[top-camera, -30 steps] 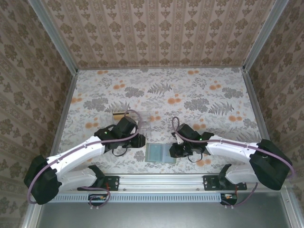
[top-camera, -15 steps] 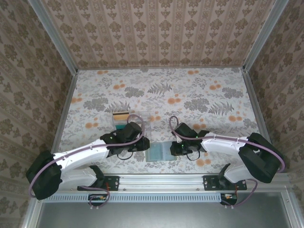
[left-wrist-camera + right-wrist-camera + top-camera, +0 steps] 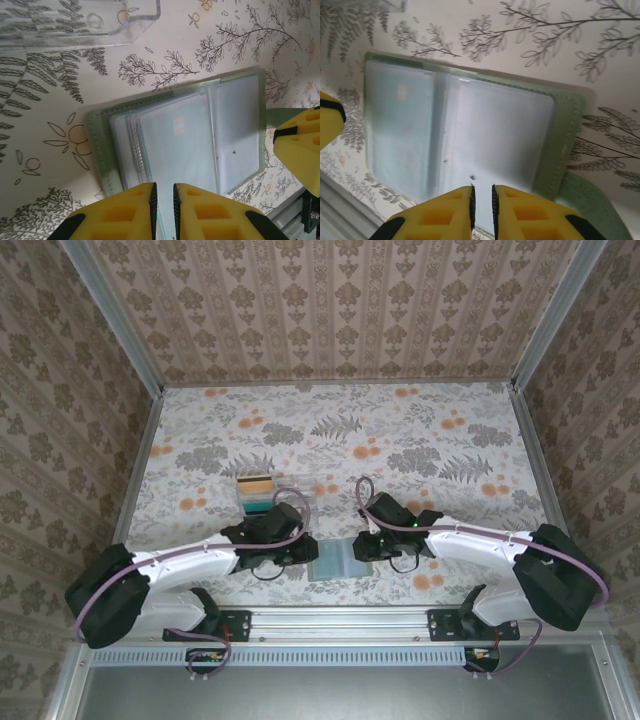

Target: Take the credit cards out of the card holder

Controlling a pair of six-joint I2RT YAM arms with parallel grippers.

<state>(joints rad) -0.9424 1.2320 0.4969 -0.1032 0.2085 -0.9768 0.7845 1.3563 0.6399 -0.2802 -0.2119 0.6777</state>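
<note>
Card holder (image 3: 335, 560) open, flat. Left gripper (image 3: 165, 186) and right gripper (image 3: 482, 187): fingers nearly together over it; grasp cannot be told.

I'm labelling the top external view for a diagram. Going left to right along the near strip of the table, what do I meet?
left end effector → card holder → right end effector
</note>
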